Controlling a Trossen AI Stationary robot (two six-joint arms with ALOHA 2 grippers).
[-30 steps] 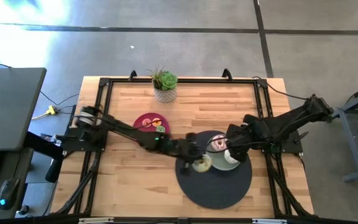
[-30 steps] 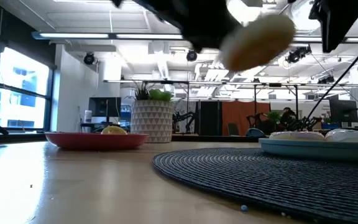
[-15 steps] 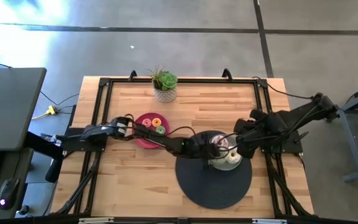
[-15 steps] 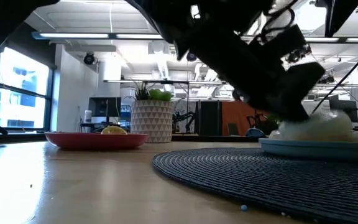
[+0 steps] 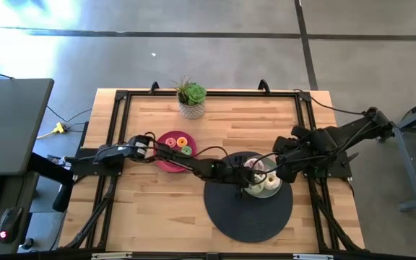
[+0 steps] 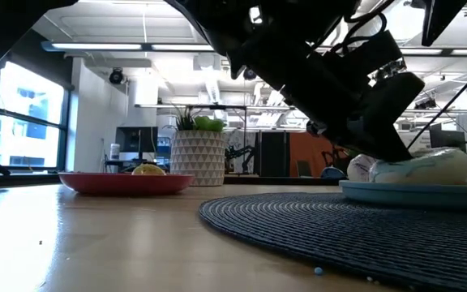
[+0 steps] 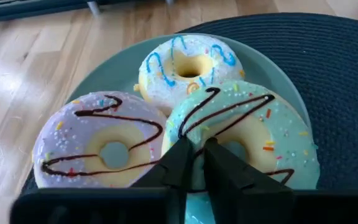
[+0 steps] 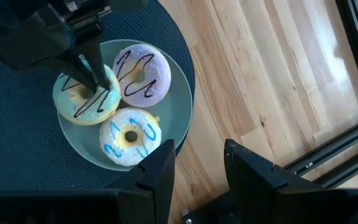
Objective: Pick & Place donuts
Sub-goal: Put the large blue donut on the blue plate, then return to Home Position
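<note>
The pale green donut (image 7: 247, 118) lies on the round grey-green plate (image 7: 104, 68) with the pink donut (image 7: 98, 146) and the white donut (image 7: 188, 62). It touches both. My left gripper (image 7: 196, 144) is over the plate (image 5: 273, 192), shut on the pale green donut (image 8: 84, 99). My right gripper (image 8: 197, 165) hovers open and empty just right of the plate, also shown in the high view (image 5: 280, 168). Tiny donuts (image 5: 182, 145) lie on the magenta plate (image 5: 166, 157). My left gripper pinches the pale green donut's ring (image 7: 197, 124) on its side nearest the arm, between the two fingers. The fingers (image 8: 92, 78) slant down from the table's left. The fingers hide whether one is in the hole. The donut lies tilted on the grey-green plate.
The grey-green plate stands on a dark round woven mat (image 5: 248, 213). A potted plant (image 5: 191, 97) stands at the table's far edge. The magenta plate (image 6: 124, 183) is left of the mat. Bare wood lies at the near left and far right.
My left gripper has carried the pale green donut from above the mat's left part toward the table's right edge and down. The donut, lifted clear before, now lies on the grey-green plate beside the pink and white ones. My right gripper has drawn back a little toward the right.
</note>
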